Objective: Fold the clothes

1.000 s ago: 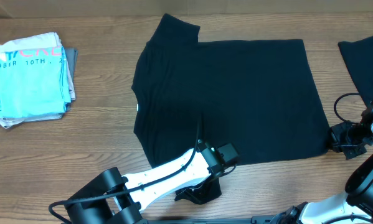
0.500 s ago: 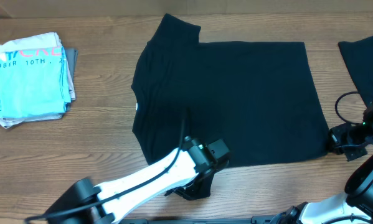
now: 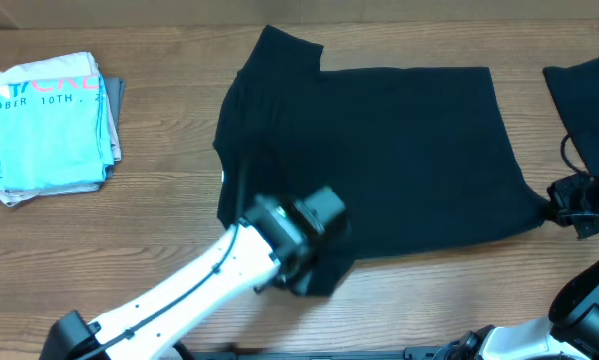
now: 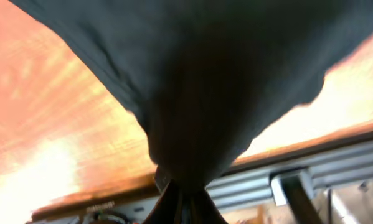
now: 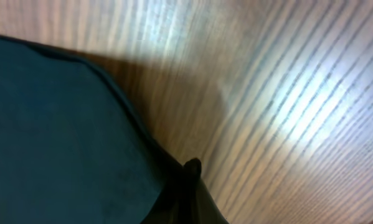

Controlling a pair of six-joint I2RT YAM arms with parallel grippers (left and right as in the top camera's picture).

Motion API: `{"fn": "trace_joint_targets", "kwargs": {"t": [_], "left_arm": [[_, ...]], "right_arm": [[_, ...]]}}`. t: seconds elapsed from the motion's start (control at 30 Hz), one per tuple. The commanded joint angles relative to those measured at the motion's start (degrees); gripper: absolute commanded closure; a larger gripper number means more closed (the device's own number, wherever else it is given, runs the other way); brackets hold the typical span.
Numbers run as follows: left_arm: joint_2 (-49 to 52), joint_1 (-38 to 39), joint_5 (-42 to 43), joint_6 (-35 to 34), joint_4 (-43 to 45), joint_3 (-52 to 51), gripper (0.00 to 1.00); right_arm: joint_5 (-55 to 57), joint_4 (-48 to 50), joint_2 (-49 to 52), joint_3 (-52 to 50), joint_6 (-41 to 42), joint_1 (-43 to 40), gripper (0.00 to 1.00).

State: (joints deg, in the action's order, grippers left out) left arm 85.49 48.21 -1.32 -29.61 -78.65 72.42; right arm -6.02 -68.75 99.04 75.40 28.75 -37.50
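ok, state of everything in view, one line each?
black T-shirt: spread on the table, near corners pinched, both lifted
left gripper: shut on black T-shirt's near hem
right gripper: shut on its near right corner
light-blue T-shirt: folded, untouched
second black garment: lying flat, partly out of frame

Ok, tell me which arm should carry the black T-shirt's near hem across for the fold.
Both, probably. The left hand grips the near hem of the black T-shirt, bunched and raised off the table. The right hand pinches the near right corner, also raised.
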Motion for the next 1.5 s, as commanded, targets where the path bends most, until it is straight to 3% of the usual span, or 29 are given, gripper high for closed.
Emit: {"fn": "trace_joint_targets", "kwargs": {"t": [0.0,0.33,0.57,0.9,1.47], "left_arm": [[-1.25,-6.1,-2.12,6.16,0.46,4.0,0.96],[0.66,-20.0,-2.1,14.86,13.07,5.44,0.96],[5.09,-20.65,-6.8,16.35,21.77,5.42,0.96],[15.76,-21.44,-13.55,14.34,27.21,5.42,0.96],[17.57,-26.86,-13.7,12.66,30.53,5.42,0.96]], "right_arm": [[-0.76,0.5,-1.66,2.05,-0.28,0.35,0.96],[-1.55,9.97,-1.62,2.03,0.5,8.17,0.96],[2.78,18.23,-0.48,1.88,2.97,13.64,0.96],[6.97,26.93,4.52,1.86,2.97,16.92,0.96],[7.45,34.47,13.55,1.84,2.93,16.94,0.96]]}}
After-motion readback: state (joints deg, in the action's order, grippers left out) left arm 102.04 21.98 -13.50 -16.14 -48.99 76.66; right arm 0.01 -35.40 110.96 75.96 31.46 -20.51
